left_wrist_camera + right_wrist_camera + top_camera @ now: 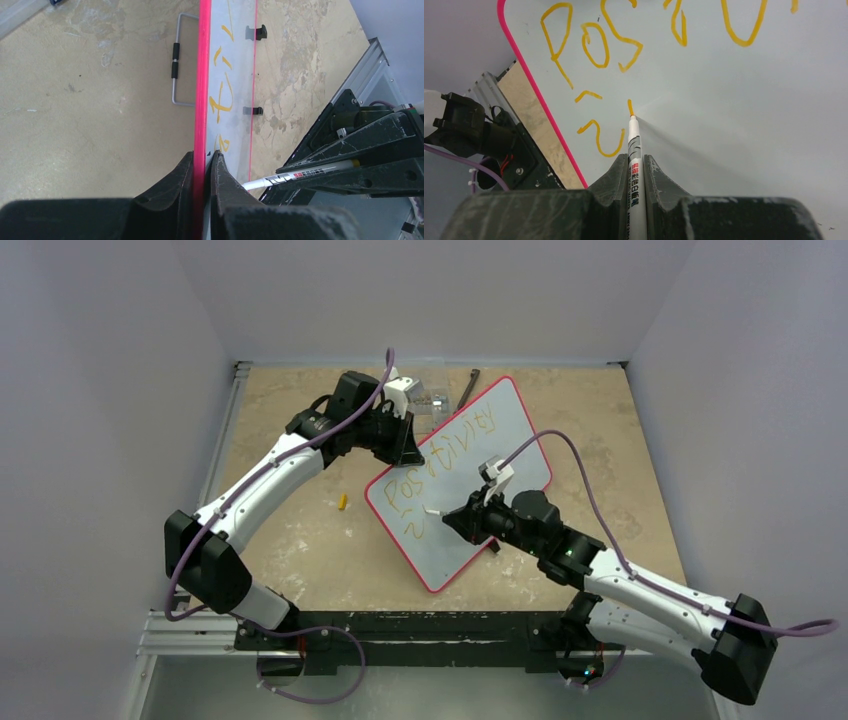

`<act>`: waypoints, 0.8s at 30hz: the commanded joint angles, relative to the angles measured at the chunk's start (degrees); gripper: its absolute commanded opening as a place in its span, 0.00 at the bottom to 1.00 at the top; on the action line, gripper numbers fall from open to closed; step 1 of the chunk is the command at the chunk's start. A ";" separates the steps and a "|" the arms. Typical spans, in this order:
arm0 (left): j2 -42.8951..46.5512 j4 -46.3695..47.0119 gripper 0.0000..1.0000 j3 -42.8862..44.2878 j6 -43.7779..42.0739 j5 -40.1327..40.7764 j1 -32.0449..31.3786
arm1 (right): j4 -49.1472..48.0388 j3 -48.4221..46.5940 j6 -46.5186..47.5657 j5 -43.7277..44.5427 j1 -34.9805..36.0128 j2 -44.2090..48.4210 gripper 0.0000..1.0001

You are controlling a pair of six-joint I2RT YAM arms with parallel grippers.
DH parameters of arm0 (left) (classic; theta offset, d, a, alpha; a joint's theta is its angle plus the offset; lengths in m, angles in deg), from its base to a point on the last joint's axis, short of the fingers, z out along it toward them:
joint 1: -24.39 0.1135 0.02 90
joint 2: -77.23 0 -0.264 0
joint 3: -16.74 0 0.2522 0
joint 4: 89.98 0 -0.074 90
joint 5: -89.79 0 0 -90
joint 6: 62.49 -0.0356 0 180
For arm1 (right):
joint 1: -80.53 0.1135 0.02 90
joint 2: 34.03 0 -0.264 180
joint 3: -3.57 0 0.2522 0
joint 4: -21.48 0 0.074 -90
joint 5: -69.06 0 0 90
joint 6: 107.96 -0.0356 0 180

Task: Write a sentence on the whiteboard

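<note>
The whiteboard point(505, 455), white with a pink frame, lies slantwise across the table. The sentence point(440, 462) is orange-yellow lettering, one line with a few strokes starting a second line point(599, 137) below it. My left gripper point(408, 445) is shut on the whiteboard's pink edge point(202, 75), one finger on each side. My right gripper point(635, 157) is shut on a white marker point(634, 145). The marker's tip touches the board at a short fresh stroke point(630, 106). In the left wrist view the marker point(295, 175) shows past the board's far edge.
A small yellow cap point(342, 502) lies on the tan table left of the board. A clear plastic item point(432, 400) and a dark stick point(470, 382) sit at the back. A wire handle with black grips point(175, 65) lies beside the board's edge.
</note>
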 commanded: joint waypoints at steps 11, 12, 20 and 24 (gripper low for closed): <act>1.18 -5.72 0.00 -1.21 -3.50 8.89 0.26 | 6.44 4.60 -3.11 1.19 -0.18 2.44 0.00; 1.26 -5.66 0.00 -1.21 -3.50 8.89 0.26 | 6.55 4.56 -3.15 1.17 -0.18 2.53 0.00; 1.13 -5.70 0.00 -1.21 -3.50 8.80 0.29 | 7.14 1.78 -2.53 1.17 -0.19 2.87 0.00; 1.20 -5.72 0.00 -1.21 -3.50 8.77 0.25 | 6.73 -0.91 -1.19 1.20 -0.19 0.98 0.00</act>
